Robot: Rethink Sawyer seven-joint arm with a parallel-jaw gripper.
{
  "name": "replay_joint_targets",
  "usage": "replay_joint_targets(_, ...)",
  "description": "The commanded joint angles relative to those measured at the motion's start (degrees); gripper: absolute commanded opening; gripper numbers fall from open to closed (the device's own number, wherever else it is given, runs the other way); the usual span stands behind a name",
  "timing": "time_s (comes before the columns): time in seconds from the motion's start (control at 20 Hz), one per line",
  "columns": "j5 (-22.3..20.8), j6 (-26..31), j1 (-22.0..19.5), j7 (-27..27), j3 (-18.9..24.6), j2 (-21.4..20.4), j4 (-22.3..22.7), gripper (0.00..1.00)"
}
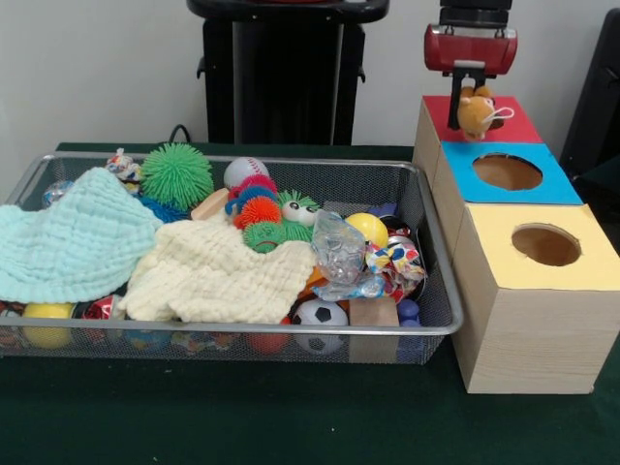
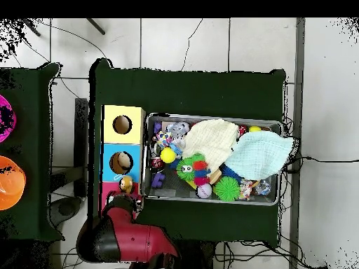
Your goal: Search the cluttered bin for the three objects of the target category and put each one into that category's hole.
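Gripper (image 1: 472, 97) jaws clamp a small tan plush animal toy (image 1: 477, 114) directly above the red-topped wooden box (image 1: 513, 124), at twelve o'clock of the blue-topped box's hole (image 1: 507, 171). Delivery looks nearly finished; in the wire mesh bin (image 1: 441, 291), at nine o'clock, any remaining targets probably hide among balls and cloths.

Metal mesh bin (image 1: 441, 291), waffle-weave cloths (image 1: 218, 276), wood-grain boxes (image 1: 528, 349) w/ matt tops.

A robot lab is shown: a table (image 2: 210, 91) covered in green cloth is set on a tiled floor (image 2: 182, 42), cables (image 2: 70, 84) are strewn about, and a red arm (image 2: 123, 235) is mounted beside a wire bin (image 1: 426, 223) and colour-topped boxes (image 1: 533, 320).
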Motion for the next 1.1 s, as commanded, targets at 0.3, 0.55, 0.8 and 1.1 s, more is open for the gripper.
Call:
replay_joint_targets(0.3,2.92,9.69,-2.7,12.35,1.98,-5.37,1.95,0.0)
replay_joint_targets(0.55,2.01,5.51,-3.37,13.32,3.07,-2.4,2.56,0.0)
replay_joint_targets(0.8,1.16,3.1,-5.51,15.22,6.04,-2.81,5.62,0.0)
replay_joint_targets(1.1,1.07,2.49,-6.53,15.22,7.73,-1.47,6.51,0.0)
